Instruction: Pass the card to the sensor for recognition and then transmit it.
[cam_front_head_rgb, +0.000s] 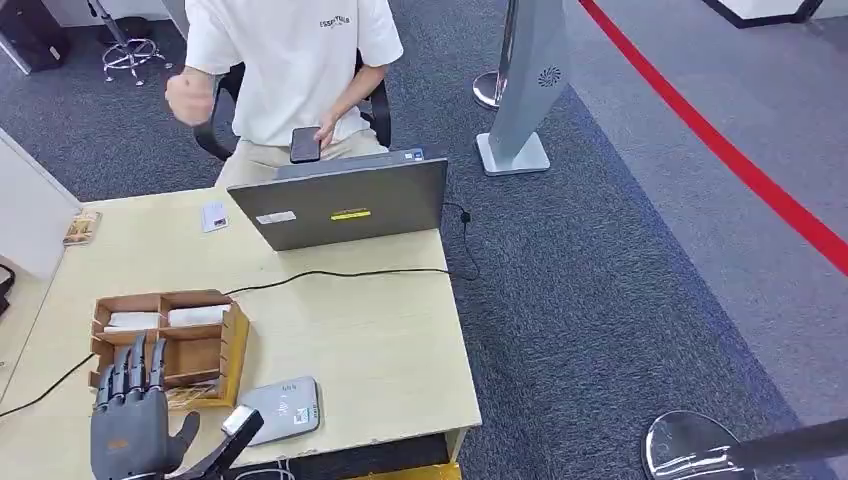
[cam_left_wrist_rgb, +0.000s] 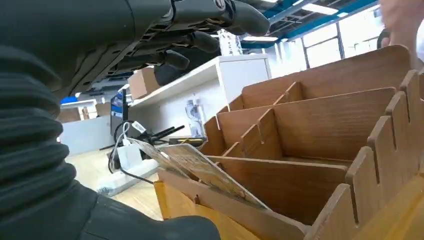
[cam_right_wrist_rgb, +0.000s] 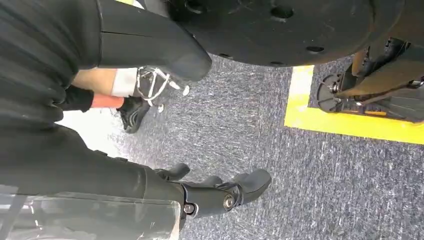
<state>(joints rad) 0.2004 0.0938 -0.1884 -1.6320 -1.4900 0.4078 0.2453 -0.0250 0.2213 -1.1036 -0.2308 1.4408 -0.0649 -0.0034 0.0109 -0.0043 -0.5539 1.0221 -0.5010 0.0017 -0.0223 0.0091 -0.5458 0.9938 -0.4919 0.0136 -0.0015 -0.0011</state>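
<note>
Left hand: my left hand (cam_front_head_rgb: 128, 425) hovered near the table's front edge with fingers spread, holding nothing.
Right hand: my right hand (cam_right_wrist_rgb: 220, 192) hung by the floor, fingers loosely curled, empty.
Progress: nothing done yet, I judged; pickup, scan and handover remained.
Card: a card (cam_left_wrist_rgb: 200, 167) lay tilted in the nearest slot of the wooden organizer (cam_front_head_rgb: 170, 345).
Sensor: the grey reader (cam_front_head_rgb: 280, 408) sat just beside the organizer.

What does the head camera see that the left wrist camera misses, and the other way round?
The head view alone takes in the laptop, the grey sensor pad and a seated person holding a phone. The left wrist view alone catches a white shelf and ceiling lights behind. Both share the left hand, open above the wooden card organizer.
</note>
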